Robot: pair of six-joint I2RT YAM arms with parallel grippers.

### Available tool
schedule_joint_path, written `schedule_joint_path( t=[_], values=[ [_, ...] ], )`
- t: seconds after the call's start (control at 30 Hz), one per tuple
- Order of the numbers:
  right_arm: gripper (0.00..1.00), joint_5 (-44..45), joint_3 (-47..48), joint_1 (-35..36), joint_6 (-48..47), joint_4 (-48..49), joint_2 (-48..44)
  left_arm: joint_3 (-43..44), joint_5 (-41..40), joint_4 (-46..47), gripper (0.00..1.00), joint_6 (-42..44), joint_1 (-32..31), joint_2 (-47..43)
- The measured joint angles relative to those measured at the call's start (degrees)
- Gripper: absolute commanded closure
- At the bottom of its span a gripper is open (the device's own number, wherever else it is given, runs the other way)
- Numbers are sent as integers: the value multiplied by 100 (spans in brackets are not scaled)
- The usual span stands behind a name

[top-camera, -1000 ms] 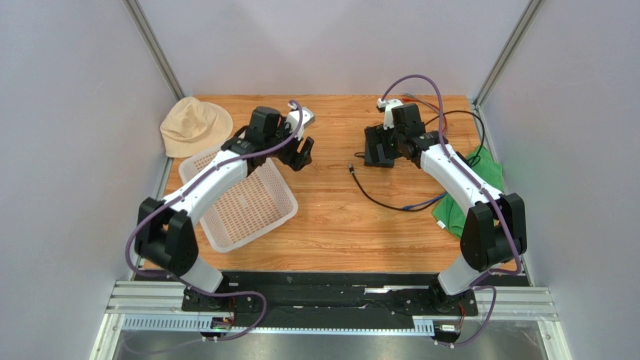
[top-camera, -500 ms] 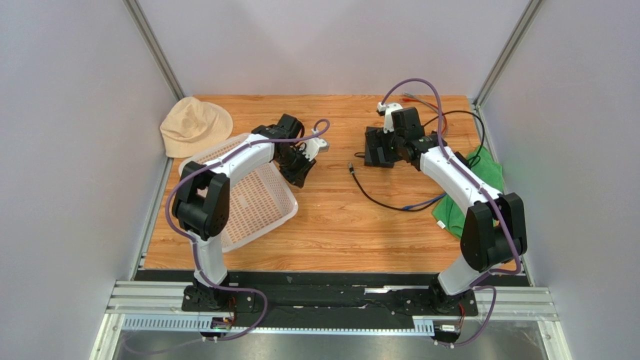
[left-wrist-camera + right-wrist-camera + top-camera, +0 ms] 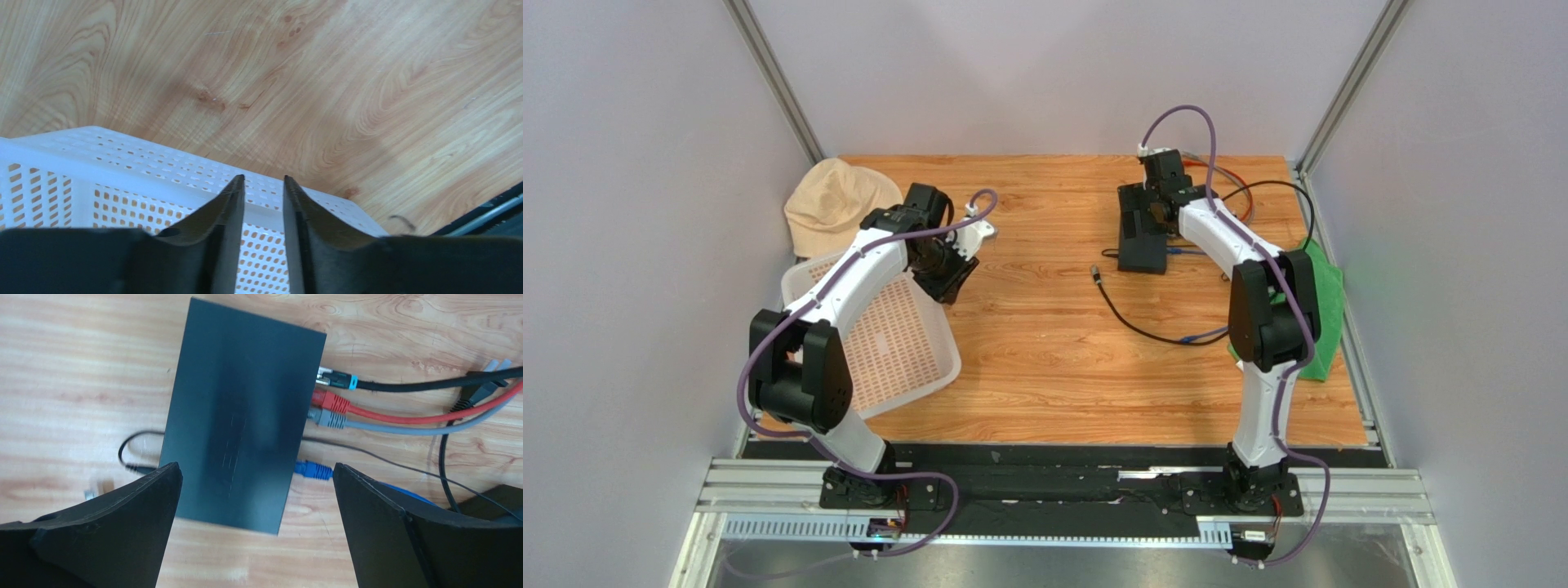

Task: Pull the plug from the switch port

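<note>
The switch is a flat black box at the back right; the right wrist view shows it from above. The blue plug sits in a port on its right long edge, and its blue cable trails toward the front. My right gripper hovers over the switch, wide open and empty, with the plug just inside its right finger. My left gripper is at the white basket, with its fingers nearly together on the basket's rim.
Black, red and grey plugs fill other ports. A black cable with a metal tip lies left of the switch. A beige hat lies at back left, a green cloth at right and a black adapter brick at the edge.
My left gripper has swung left and the basket has moved left with it. My right gripper has moved toward the back, over the switch.
</note>
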Motion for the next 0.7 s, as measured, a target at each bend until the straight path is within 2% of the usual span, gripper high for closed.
schedule_joint_path(
  t=[0.03,0.07,0.2,0.7],
  values=[
    [0,26,133,-31,44,4,140,31,31,-42,48,-33,-13,-28],
    [0,46,319,-68,116,-15,315,85,66,-90,39,-72,-37,-37],
    [0,61,715,-142,306,-63,717,398,247,-188,30,-372,-76,-46],
    [0,-94,1043,-179,887,-162,1263,387,376,-391,29,-802,-81,-179]
  ],
)
